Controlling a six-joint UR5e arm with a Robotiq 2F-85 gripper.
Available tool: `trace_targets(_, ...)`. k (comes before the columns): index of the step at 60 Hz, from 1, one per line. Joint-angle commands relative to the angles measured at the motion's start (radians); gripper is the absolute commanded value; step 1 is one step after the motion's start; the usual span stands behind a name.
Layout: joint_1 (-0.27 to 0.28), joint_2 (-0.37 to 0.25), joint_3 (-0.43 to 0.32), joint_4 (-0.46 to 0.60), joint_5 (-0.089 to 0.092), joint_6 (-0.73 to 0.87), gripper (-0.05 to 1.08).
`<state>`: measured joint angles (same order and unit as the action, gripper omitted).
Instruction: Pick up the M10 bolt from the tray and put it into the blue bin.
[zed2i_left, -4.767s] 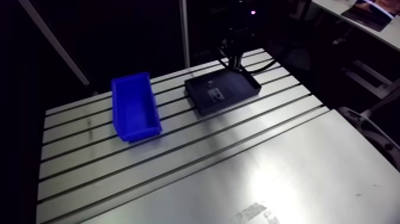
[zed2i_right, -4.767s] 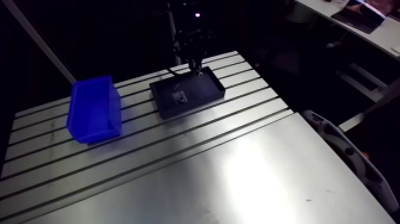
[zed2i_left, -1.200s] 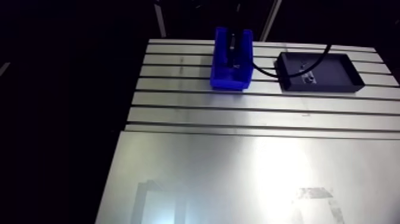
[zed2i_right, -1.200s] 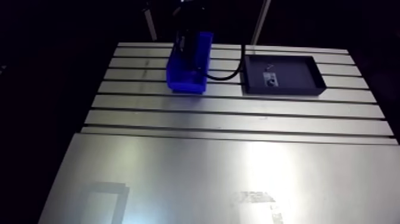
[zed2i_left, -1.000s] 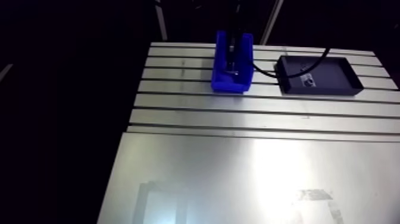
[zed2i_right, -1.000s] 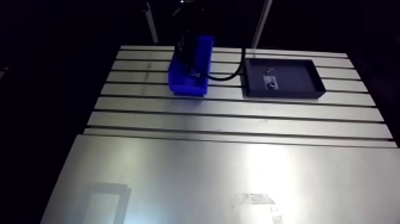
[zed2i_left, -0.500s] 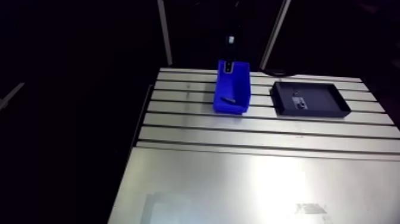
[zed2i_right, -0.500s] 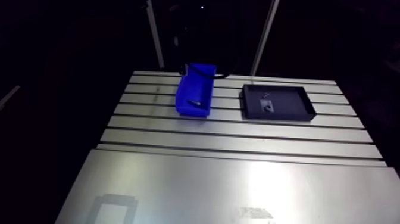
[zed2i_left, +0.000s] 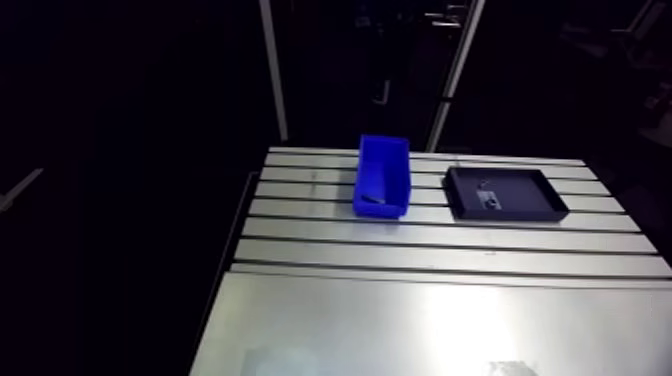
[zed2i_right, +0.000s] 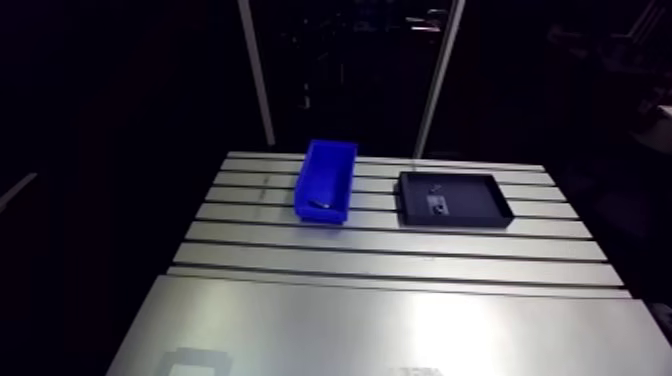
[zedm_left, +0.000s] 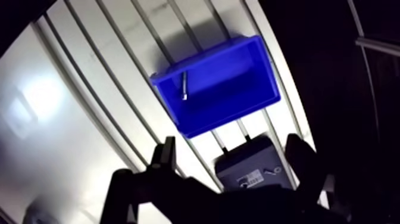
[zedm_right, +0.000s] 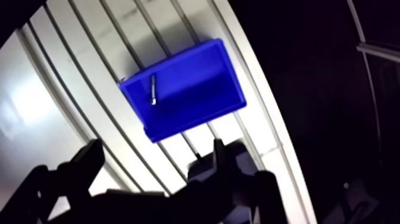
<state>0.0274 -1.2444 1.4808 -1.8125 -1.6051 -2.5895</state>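
Note:
The blue bin (zedm_left: 229, 80) stands on the slotted table, well below and ahead of my gripper (zedm_left: 233, 156). A small grey bolt (zedm_left: 185, 87) lies inside the bin near one end wall. It shows in the arm view as a dark streak (zed2i_right: 320, 205) at the bin's near end. My gripper is open with nothing between its fingers (zedm_left: 166, 156). The black tray (zed2i_left: 520, 208) sits to the right of the bin (zed2i_left: 383, 172), and part of it shows under my gripper in the wrist view.
A small pale part (zed2i_right: 437, 203) lies in the tray. The slotted table (zed2i_left: 420, 330) runs wide and bare toward the near side, with its left edge dropping into darkness. Two slanted posts rise behind the table's far edge.
My gripper opened over the bin and the bolt now lies in it. The gripper has lifted up and away from the bin. The arm view shifted with the arm.

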Motion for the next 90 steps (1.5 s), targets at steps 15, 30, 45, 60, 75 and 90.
trace_targets(15,-0.063,-0.161,-0.097,0.194,-0.055,1.09,0.0)
trace_targets(30,-0.082,-0.164,-0.076,0.21,-0.054,1.092,0.0)
trace_targets(45,-0.085,-0.161,-0.062,0.238,-0.048,1.083,0.0)
trace_targets(60,-0.08,-0.16,-0.068,0.252,-0.02,1.072,0.0)
trace_targets(75,-0.086,-0.161,-0.068,0.252,-0.001,1.069,0.0)
trace_targets(90,-0.086,-0.163,-0.061,0.252,-0.002,1.069,0.0)
